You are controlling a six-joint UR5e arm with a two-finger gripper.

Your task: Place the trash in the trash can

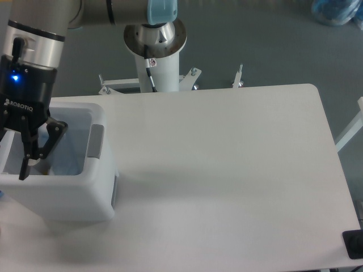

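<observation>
The trash can (pixel 65 195), a boxy white-grey bin with a darker grey handle patch (pixel 95 141), stands at the table's left edge. My gripper (pixel 31 166) reaches down into its open top, near the left side. The fingers (pixel 25 156) stand apart, and a pale sliver between them is all that shows of the flattened clear bottle. The rest of the bottle is hidden behind the bin's front wall and my fingers. Bluish translucent plastic (pixel 65 158) lies inside the bin to the right of my fingers; I cannot tell whether it is the wrapper.
The white table (pixel 227 170) stretches right of the bin. The arm's base column (pixel 156 51) stands behind the far edge, with metal brackets (pixel 238 76) beside it. A dark object (pixel 354 243) sits at the front right corner.
</observation>
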